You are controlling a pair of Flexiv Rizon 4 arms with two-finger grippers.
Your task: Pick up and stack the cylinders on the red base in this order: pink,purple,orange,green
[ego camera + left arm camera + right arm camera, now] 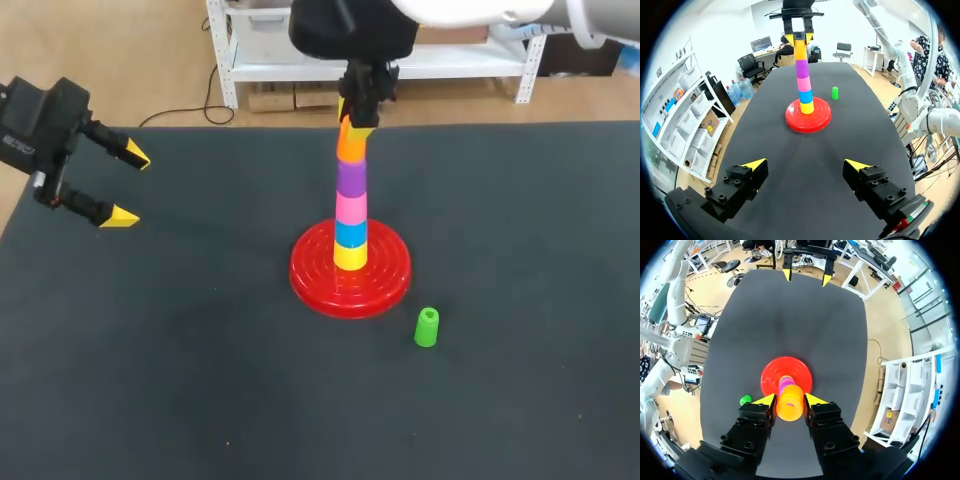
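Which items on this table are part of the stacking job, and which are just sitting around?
Job: red base; pink cylinder, purple cylinder and orange cylinder in the stack, the orange gripped by the right tool; green cylinder, loose beside the base.
Not named in the job: yellow cylinder and blue cylinder, under the pink. Nothing else lies about.

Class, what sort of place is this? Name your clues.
Likely a robotics test bench: a dark table, a left gripper open, a right gripper shut on an orange cylinder atop a stack on a red base.
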